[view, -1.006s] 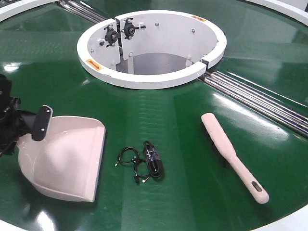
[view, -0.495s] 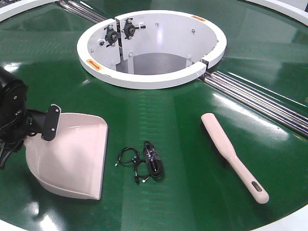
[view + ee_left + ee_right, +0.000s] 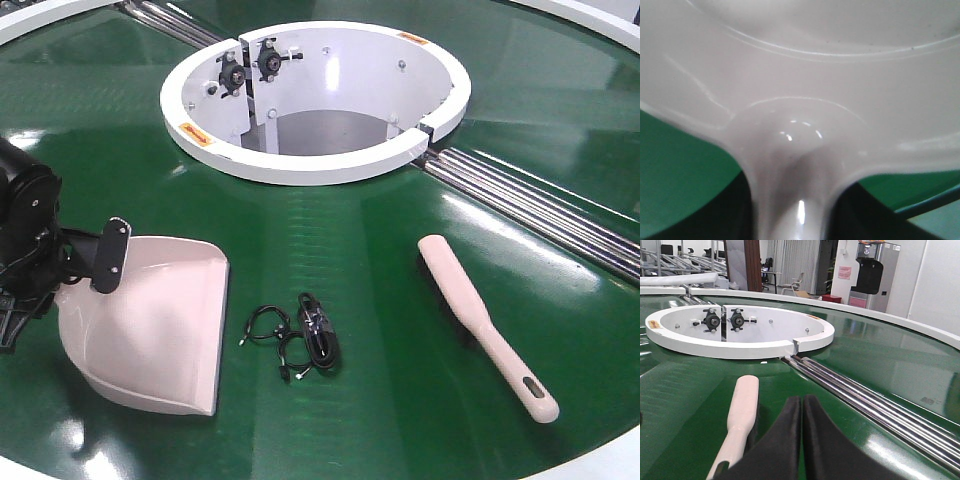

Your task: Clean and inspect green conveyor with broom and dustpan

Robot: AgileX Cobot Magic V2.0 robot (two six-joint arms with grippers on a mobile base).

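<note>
**Left gripper clamped on dustpan; broom waits untouched**

Left gripper grasps the dustpan at its handle end, at about 8 o'clock on the green conveyor. The pan's wide lip faces 3 o'clock towards a tangle of black cable, near it but apart. Right gripper has its fingers pressed together on nothing. The broom lies flat at 4 o'clock, bristles down. My judgement is that the pan is being positioned. Next, the right arm would need to open, take the broom's handle and sweep the tangle towards 9 o'clock into the lip.
</note>
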